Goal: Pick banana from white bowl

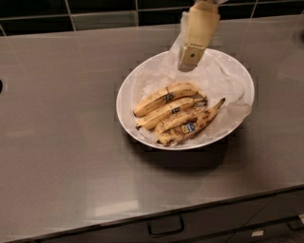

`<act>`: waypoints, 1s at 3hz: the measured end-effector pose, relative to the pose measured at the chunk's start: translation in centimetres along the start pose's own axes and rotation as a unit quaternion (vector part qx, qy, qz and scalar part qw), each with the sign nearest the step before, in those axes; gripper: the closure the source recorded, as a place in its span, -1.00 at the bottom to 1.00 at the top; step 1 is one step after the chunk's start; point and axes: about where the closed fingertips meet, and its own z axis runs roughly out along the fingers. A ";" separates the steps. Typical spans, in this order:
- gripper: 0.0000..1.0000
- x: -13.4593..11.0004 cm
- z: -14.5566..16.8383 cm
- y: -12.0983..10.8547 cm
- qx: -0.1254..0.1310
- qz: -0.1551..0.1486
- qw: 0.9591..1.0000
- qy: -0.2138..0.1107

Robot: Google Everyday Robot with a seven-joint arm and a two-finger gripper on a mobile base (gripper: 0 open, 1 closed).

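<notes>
The white bowl (128, 111) stands on the grey counter, lined with crumpled white paper (216, 78). Several spotted yellow bananas (164, 96) lie side by side in its front half, some with a small sticker. My gripper (190, 58), a beige finger housing, hangs over the bowl's back part, above and behind the bananas, apart from them. It holds nothing that I can see.
The bowl sits on a grey counter (61, 123). A dark tiled wall (95, 9) runs along the back. A drawer with a handle (165, 228) is below the front edge.
</notes>
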 end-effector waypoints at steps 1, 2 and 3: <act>-1.00 0.5 3.0 0.0 -0.048 -0.006 0.999 0.004; -0.66 1.4 5.0 1.5 -0.090 0.011 0.996 0.002; -0.58 1.5 6.8 3.1 -0.131 0.021 0.991 -0.006</act>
